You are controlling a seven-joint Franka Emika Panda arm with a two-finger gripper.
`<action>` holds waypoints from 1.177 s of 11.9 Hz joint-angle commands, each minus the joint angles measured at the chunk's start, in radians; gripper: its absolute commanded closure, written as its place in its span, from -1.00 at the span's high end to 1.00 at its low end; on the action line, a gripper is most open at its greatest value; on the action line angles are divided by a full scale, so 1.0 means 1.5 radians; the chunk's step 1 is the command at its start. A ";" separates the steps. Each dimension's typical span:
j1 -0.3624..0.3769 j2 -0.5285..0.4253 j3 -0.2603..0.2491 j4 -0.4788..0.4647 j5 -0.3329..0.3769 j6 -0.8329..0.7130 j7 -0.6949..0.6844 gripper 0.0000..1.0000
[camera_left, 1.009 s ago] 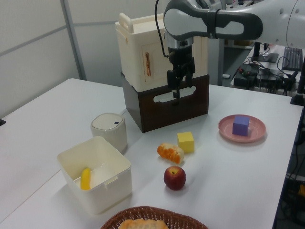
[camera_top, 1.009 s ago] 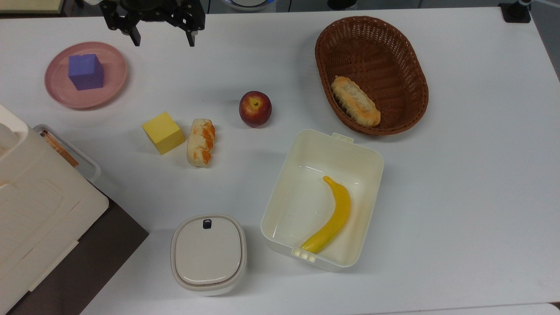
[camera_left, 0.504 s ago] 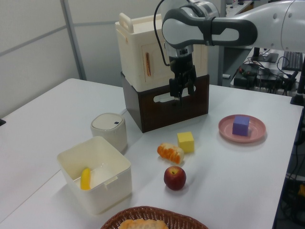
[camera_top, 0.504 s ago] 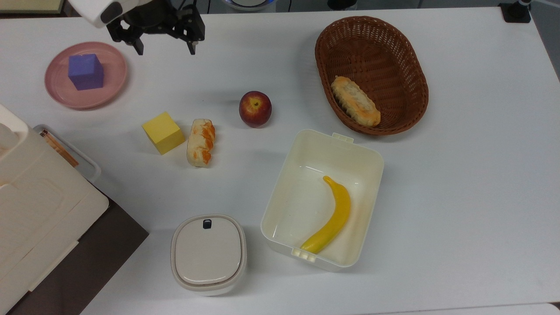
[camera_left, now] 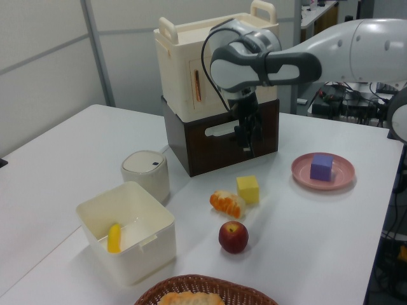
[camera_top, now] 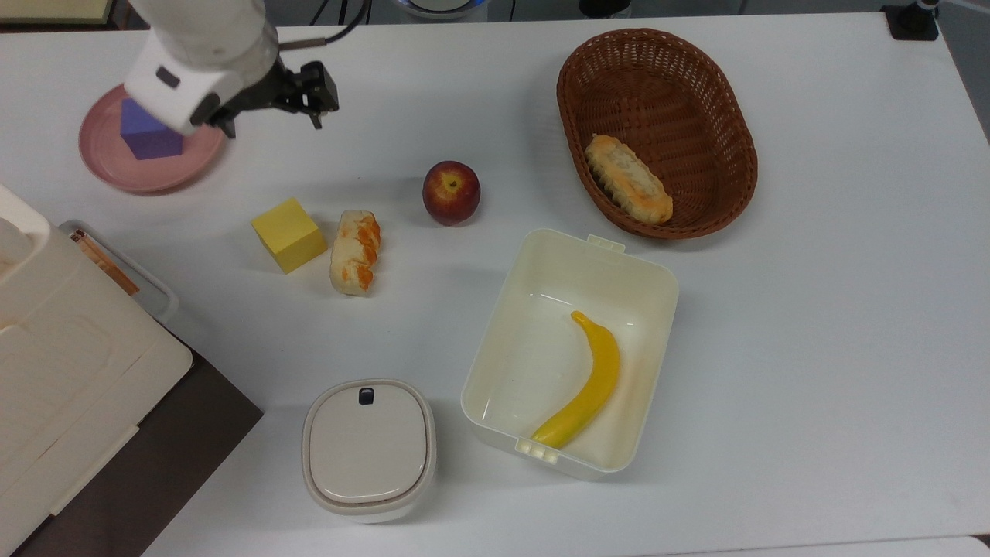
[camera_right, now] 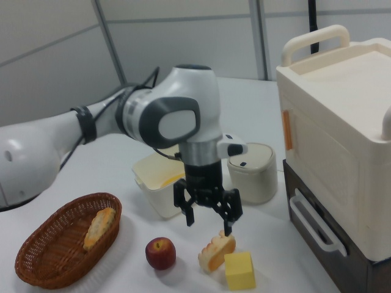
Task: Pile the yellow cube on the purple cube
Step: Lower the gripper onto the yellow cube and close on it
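The yellow cube (camera_top: 288, 234) rests on the white table beside an orange-and-white food piece (camera_top: 355, 251). On a pink plate (camera_top: 135, 174) at the top view's upper left stands the purple cube (camera_top: 143, 139), partly covered by my white arm. My gripper (camera_top: 274, 124) hangs open and holds nothing. It is above the table between the plate and the yellow cube, and apart from both. In the right view the gripper (camera_right: 209, 223) hovers well above the table, not yet at the yellow cube (camera_right: 239, 270). The left view has the yellow cube (camera_left: 248, 189) and the purple cube (camera_left: 322, 167) well apart.
A red apple (camera_top: 451, 192) lies right of the food piece. A wicker basket (camera_top: 696, 93) holds a bread roll, and a cream open box (camera_top: 526, 340) holds a banana. A lidded white pot (camera_top: 367, 450) stands near the front. A large cream case (camera_top: 62, 348) fills the top view's lower left.
My gripper has come down the top view from the table's far edge toward the yellow cube, staying open. The arm now covers part of the purple cube and plate.
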 commanded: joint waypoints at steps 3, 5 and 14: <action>-0.006 0.062 -0.005 -0.021 -0.009 0.098 -0.102 1.00; -0.006 0.089 -0.004 -0.022 -0.008 0.111 -0.133 1.00; -0.005 0.141 -0.001 -0.048 -0.018 0.195 -0.166 0.74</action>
